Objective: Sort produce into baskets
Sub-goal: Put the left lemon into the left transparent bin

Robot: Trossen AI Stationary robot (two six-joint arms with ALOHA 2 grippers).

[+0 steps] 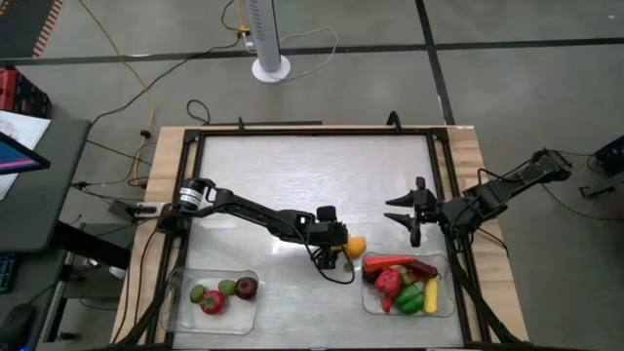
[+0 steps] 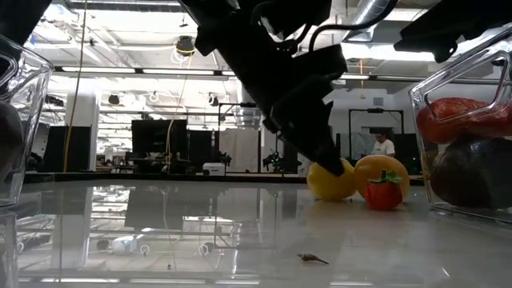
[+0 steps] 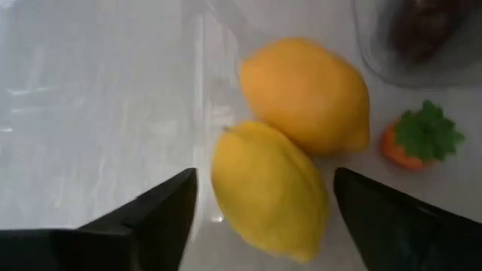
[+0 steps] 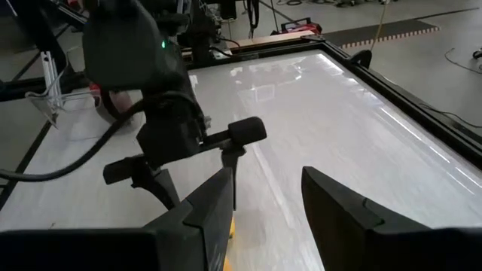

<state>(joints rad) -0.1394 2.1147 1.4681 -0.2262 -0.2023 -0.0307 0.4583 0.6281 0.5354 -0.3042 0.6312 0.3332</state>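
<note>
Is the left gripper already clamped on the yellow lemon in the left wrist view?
No: the left gripper straddles the yellow lemon, but table shows in the gaps between both fingers and the fruit.

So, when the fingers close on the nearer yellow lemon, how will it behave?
The lemon looks smooth and glossy, so it may slip. Its rounded shape will probably roll if pushed. It touches the second lemon, which may get nudged. The left gripper straddles it, open.
</note>
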